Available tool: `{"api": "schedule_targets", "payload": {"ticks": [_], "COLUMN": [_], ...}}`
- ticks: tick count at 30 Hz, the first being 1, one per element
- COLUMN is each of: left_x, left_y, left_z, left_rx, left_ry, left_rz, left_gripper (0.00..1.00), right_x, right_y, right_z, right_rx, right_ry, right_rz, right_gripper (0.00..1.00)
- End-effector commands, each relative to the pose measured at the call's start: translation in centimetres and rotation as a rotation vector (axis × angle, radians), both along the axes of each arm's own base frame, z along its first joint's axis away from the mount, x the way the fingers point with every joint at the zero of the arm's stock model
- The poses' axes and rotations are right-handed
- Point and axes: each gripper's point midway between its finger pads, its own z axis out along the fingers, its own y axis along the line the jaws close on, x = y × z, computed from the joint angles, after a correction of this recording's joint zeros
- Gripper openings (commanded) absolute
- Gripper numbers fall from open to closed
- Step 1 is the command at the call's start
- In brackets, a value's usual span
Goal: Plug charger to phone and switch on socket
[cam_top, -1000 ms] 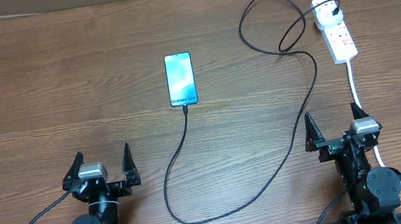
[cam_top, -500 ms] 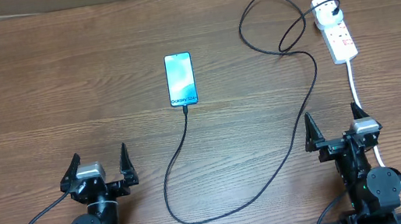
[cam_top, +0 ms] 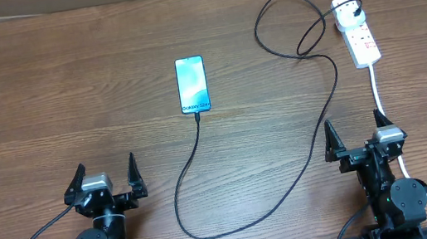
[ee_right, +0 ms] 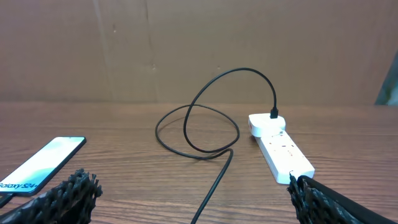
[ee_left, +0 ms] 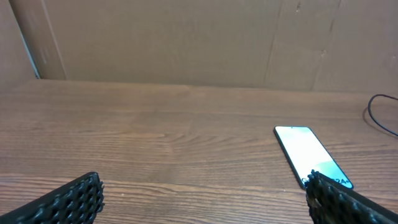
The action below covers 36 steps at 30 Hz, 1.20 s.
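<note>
You see the slim rectangular smartphone (cam_top: pixel 193 85) with the light blue-teal screen lying flat near the middle of the brown wooden counter (cam_top: pixel 42 93); the long thin black charger cable (cam_top: pixel 190 160) meets its near short edge, sweeps toward you in a wide curve, climbs to the right, loops, and ends at the far end of the small white elongated socket block (cam_top: pixel 361 38); whether the tip is fully seated in the phone, you cannot tell; the thick white cord (cam_top: pixel 377 88) runs back beside your right gripper (cam_top: pixel 352 119); that one and your left gripper (cam_top: pixel 105 161) both stand wide apart, holding nothing, at the near edge, well apart from phone and socket.
</note>
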Motion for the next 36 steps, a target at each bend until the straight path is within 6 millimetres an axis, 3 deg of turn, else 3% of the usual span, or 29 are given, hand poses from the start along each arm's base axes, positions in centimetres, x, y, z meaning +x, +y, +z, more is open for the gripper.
{"api": "schedule_targets", "payload": {"ticks": [1,15,36], "left_x": [-0.05,-0.06,-0.03], "left_y": [0.05,0.32,-0.1], "left_z": [-0.06,-0.09,0.05], "left_rx": [0.046,-0.071,-0.035], "left_ry": [-0.001,-0.006,-0.009], "left_rz": [-0.003,0.022,-0.005], "left_gripper": [1.0,1.0,1.0], "right_x": [0.01,0.01,0.01], "right_y": [-0.07,-0.07,-0.07], "right_z": [-0.14,-0.14,-0.14], "right_rx": [-0.001,-0.001,-0.001], "right_ry": [-0.005,-0.005,-0.005], "right_rz": [-0.005,-0.005,-0.005], "right_gripper": [1.0,1.0,1.0]}}
